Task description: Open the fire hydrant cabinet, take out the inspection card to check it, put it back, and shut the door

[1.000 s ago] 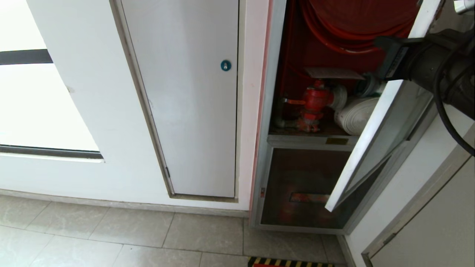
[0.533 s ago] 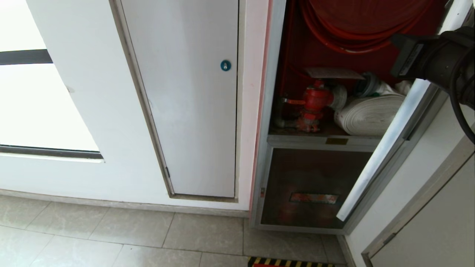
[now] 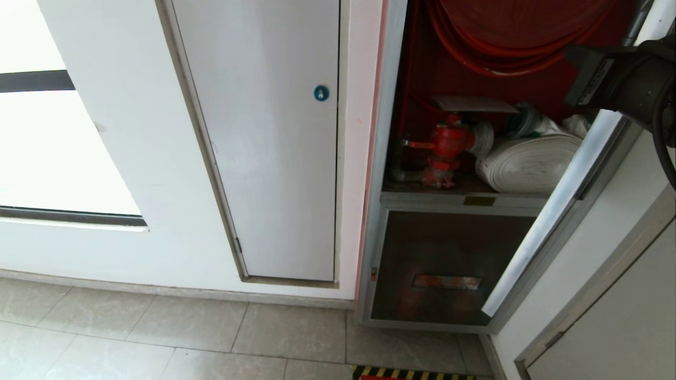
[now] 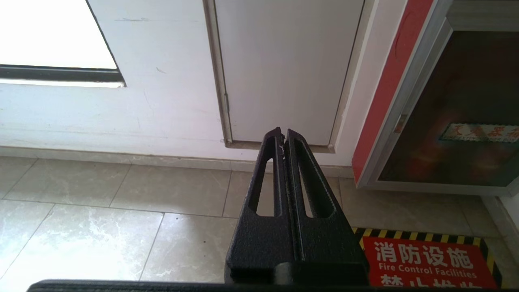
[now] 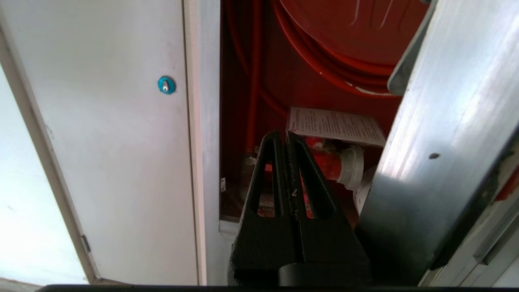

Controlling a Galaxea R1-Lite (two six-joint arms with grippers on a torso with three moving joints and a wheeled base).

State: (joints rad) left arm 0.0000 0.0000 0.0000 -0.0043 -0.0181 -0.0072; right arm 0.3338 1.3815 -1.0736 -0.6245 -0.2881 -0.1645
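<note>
The fire hydrant cabinet point(image 3: 381, 158) stands open, its red inside showing. Its door point(image 3: 554, 211) is swung wide to the right, so I see it edge-on; in the right wrist view its silver frame point(image 5: 438, 142) stands close beside my right gripper point(image 5: 284, 136). That gripper is shut and empty, and points into the cabinet. The inspection card point(image 3: 475, 104) lies flat on top of the red valve, and its printed face point(image 5: 336, 125) shows just beyond the fingertips. My left gripper point(image 4: 282, 133) is shut and hangs low over the floor tiles.
Inside are a red valve point(image 3: 446, 145), a rolled white hose point(image 3: 528, 163) and a red hose reel point(image 3: 507, 31). Below is a smaller glass door with a red strip label point(image 3: 446, 282). A white panel with a blue lock point(image 3: 321, 93) is to the left. A red floor sign point(image 4: 425, 263) lies in front.
The door has swung further open to the right, and my right arm has moved right with it. More of the white hose roll now shows.
</note>
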